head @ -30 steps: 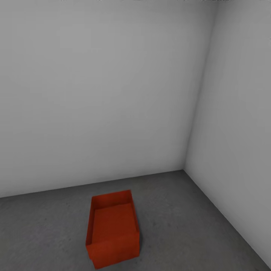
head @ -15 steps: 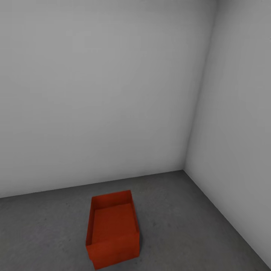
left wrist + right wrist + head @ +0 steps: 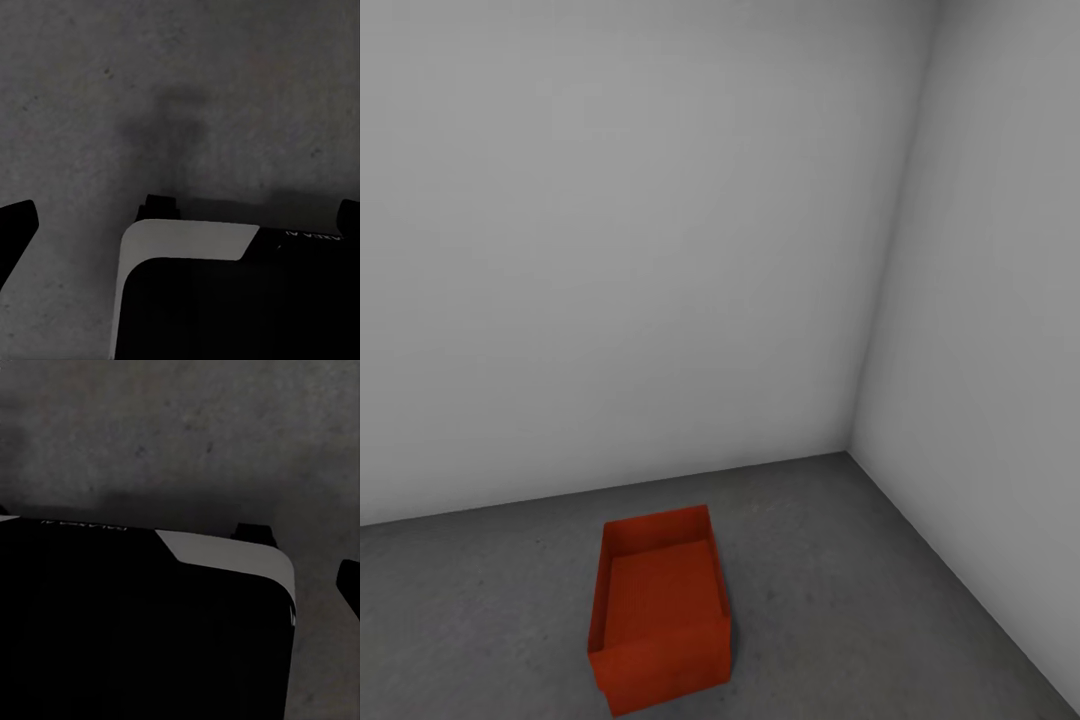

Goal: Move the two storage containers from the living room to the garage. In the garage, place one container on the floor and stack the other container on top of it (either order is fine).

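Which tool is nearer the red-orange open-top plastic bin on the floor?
Cannot tell. The bin sits on grey concrete floor ahead; both wrist views face floor beside the robot's base.

Storage container (image 3: 660, 610): plain red-orange, darker on the shaded near wall. Floor (image 3: 880, 600): dark grey, faintly mottled and speckled concrete. Walls (image 3: 620, 250): plain white-grey, unpatterned. Robot base (image 3: 225, 300): black body with a light grey corner panel, over the grey floor.
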{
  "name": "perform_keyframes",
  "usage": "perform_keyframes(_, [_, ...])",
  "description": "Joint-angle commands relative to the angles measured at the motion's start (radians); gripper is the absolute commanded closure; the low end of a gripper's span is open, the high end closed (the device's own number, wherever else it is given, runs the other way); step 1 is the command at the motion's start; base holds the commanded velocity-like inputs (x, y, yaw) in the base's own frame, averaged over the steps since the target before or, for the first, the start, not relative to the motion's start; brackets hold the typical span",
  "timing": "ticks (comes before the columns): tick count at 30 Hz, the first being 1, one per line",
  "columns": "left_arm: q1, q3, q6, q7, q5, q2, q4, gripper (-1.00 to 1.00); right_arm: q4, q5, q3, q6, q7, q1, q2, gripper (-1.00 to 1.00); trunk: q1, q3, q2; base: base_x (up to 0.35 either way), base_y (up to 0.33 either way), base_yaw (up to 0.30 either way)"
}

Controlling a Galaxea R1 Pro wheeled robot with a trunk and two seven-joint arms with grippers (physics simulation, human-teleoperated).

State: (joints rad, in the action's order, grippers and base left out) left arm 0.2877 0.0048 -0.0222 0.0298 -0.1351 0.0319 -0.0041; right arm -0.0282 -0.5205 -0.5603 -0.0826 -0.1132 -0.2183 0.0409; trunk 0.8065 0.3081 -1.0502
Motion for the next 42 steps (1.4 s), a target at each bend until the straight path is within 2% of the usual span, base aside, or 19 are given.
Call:
perform_keyframes(1, [0.001, 0.000, -0.002, 0.003, -0.009, 0.000, 0.001, -1.00, -0.003, -0.011, -0.007, -0.006, -0.006, -0.001, 0.000, -1.00, 0.000, 0.001, -0.001, 0.000, 0.000, 0.000])
perform_keyframes(42, [-0.001, 0.000, -0.015, -0.004, -0.008, -0.006, 0.001, -1.00, -0.002, -0.012, -0.008, -0.014, -0.003, -0.001, 0.002, -1.00, 0.000, 0.001, -0.001, 0.000, 0.000, 0.000])
